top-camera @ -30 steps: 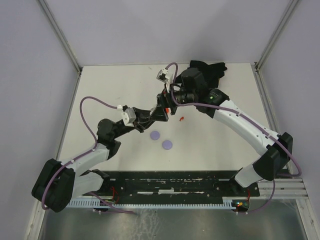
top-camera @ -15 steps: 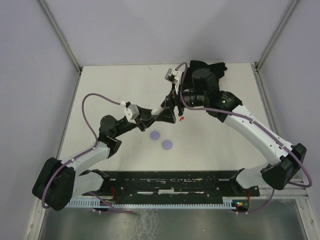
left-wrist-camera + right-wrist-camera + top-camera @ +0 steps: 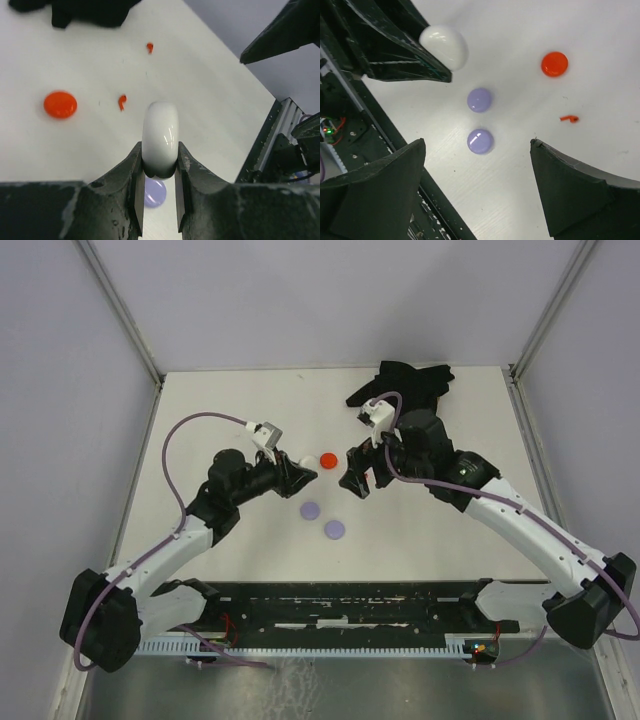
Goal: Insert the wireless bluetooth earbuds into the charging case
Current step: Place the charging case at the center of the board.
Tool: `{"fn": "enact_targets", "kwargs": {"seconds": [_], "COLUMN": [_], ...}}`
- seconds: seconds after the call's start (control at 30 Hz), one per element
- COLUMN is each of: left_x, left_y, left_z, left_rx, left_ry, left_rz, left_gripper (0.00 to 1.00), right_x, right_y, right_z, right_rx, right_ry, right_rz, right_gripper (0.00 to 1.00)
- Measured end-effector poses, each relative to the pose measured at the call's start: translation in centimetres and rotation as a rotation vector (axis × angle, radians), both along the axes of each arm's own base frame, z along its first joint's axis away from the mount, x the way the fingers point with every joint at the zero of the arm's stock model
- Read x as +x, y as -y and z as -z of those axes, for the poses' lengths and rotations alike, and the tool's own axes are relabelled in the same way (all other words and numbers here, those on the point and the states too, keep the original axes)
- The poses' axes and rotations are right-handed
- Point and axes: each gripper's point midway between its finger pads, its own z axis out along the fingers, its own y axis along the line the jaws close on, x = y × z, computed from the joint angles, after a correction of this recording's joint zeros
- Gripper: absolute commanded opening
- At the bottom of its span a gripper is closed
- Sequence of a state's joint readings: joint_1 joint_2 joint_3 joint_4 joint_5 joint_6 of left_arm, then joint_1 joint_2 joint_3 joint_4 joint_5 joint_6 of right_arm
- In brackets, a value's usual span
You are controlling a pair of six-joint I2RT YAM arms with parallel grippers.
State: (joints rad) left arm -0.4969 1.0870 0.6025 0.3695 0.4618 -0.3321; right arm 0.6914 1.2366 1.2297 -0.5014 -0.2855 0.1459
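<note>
Drawn apart since a second ago: left tool (image 3: pixel 159 150) back left, clamped narrow on white disc (image 3: pixel 160 132), likely a case; right tool (image 3: pixel 478 144) spread wide, empty. Loose on bench (image 3: pixel 210 100), just right of red disc (image 3: pixel 60 104): red earbuds (image 3: pixel 122 101). Risk: tiny bud skidding or flipping under broad pinch.

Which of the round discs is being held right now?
The white disc, pinched in the left tool; the red disc and two lavender discs lie on the table.
</note>
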Motion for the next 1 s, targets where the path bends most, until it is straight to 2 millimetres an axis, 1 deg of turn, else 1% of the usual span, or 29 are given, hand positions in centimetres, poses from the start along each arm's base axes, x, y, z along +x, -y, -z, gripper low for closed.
{"fn": "enact_targets", "kwargs": {"seconds": [0.03, 0.2, 0.33, 0.47, 0.57, 0.67, 0.73, 0.87, 1.0], "left_x": [-0.2, -2.4, -4.3, -6.1, -7.1, -7.6, -7.9, -8.3, -7.7], "left_y": [-0.2, -1.4, -2.2, -3.0, -3.4, -3.6, -3.8, -4.1, -4.1], "left_z": [0.6, 5.6, 9.5, 12.9, 15.4, 17.5, 18.7, 19.9, 19.9], "left_rx": [0.01, 0.072, 0.121, 0.159, 0.19, 0.229, 0.252, 0.28, 0.29], "left_ry": [-0.05, -0.368, -0.581, -0.744, -0.843, -0.929, -0.973, -1.018, -1.028], "left_rz": [-0.013, -0.067, -0.105, -0.145, -0.168, -0.185, -0.196, -0.217, -0.239], "left_gripper": [0.15, 0.17, 0.22, 0.26, 0.28, 0.34, 0.38, 0.46, 0.54], "right_x": [0.0, -0.1, -0.3, -0.3, -0.2, -0.1, 0.0, 0.0, -0.1], "right_y": [0.5, 2.9, 4.2, 4.7, 4.9, 5.1, 5.2, 5.4, 5.6], "right_z": [0.7, 4.5, 7.0, 8.2, 8.3, 8.3, 8.3, 8.4, 9.1], "right_rx": [-0.015, -0.091, -0.132, -0.146, -0.15, -0.153, -0.154, -0.156, -0.164], "right_ry": [-0.006, -0.043, -0.074, -0.093, -0.094, -0.091, -0.088, -0.082, -0.085], "right_rz": [0.025, 0.132, 0.193, 0.228, 0.246, 0.256, 0.26, 0.27, 0.274], "right_gripper": [0.93, 0.93, 0.93, 0.93, 0.93, 0.93, 0.93, 0.93, 0.94]}}
